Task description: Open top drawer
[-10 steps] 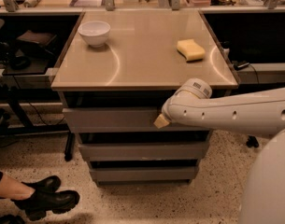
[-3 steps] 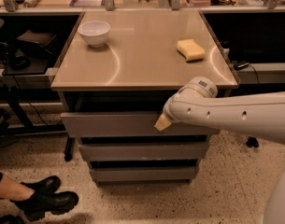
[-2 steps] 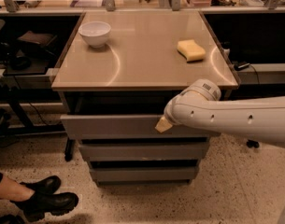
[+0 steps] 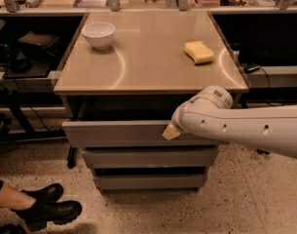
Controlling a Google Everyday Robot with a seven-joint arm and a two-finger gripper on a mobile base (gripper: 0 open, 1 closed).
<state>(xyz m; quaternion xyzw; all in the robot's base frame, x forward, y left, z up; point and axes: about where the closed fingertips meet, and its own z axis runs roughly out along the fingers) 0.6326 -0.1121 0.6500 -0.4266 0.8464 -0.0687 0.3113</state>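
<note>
The top drawer [image 4: 114, 133] is the widest of three plain grey drawers under a tan table top [image 4: 148, 67]. It stands pulled out a little from the cabinet, with a dark gap behind its upper edge. My gripper [image 4: 170, 132] is at the drawer's front, right of centre, its pale tip against the upper edge. My white arm [image 4: 245, 130] comes in from the right and hides the right end of the drawer front.
A white bowl [image 4: 99, 34] and a yellow sponge [image 4: 199, 51] sit on the table top. Two narrower grey drawers [image 4: 148, 159] lie below. A person's black shoes [image 4: 48, 206] are on the floor at the lower left. Dark shelves flank the table.
The top drawer has slid outward toward the camera, widening the dark gap above it. My gripper and arm have moved forward with its front edge.
</note>
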